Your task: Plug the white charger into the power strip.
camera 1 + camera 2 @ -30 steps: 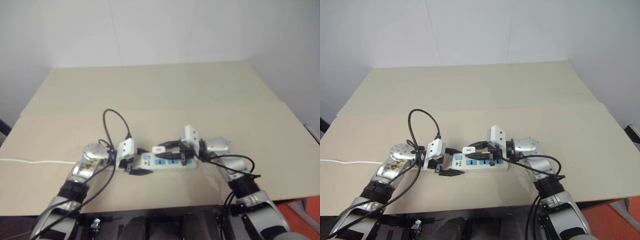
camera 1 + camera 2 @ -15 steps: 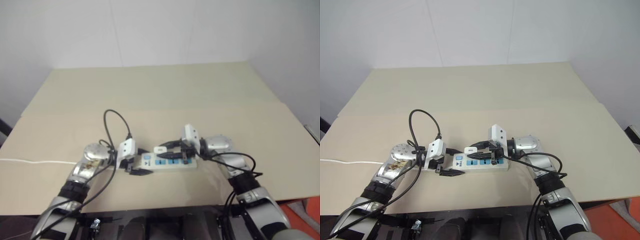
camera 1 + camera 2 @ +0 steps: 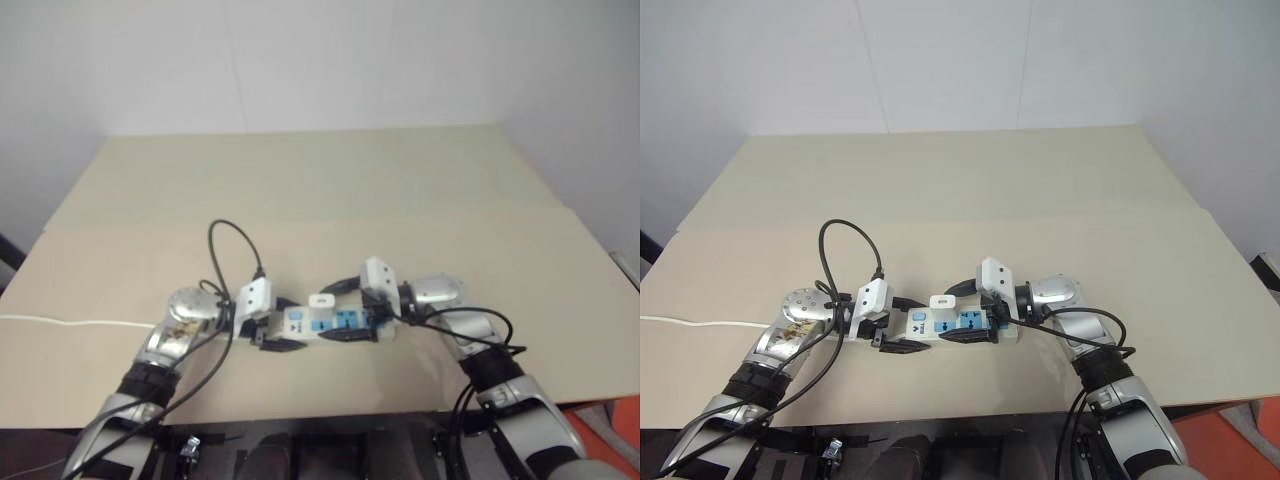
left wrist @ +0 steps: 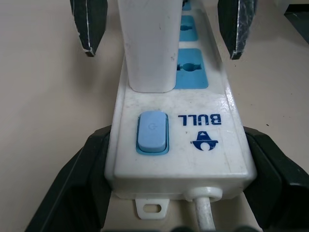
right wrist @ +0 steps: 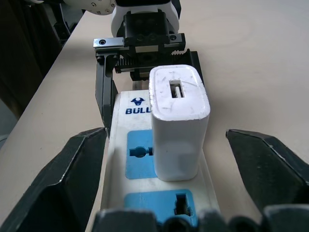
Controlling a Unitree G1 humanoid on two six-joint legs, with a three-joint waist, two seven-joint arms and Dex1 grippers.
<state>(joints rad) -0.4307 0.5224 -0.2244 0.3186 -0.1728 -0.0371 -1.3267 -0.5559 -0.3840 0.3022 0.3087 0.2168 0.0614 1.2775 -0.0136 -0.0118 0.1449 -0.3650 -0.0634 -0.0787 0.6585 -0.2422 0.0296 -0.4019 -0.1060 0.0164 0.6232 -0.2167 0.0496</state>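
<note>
One beige table (image 3: 940, 190), white walls (image 3: 940, 60)

Bare lab-like test room: plain tan table (image 3: 940, 190) against blank white walls (image 3: 940, 60).

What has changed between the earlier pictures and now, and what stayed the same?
The right gripper let go of the small white boxy charger: its jaws, shut on it before, now stand wide open on either side. The charger stays upright in the long white power strip with blue sockets. The left gripper keeps clamping the strip's switch end, unmoved.
</note>
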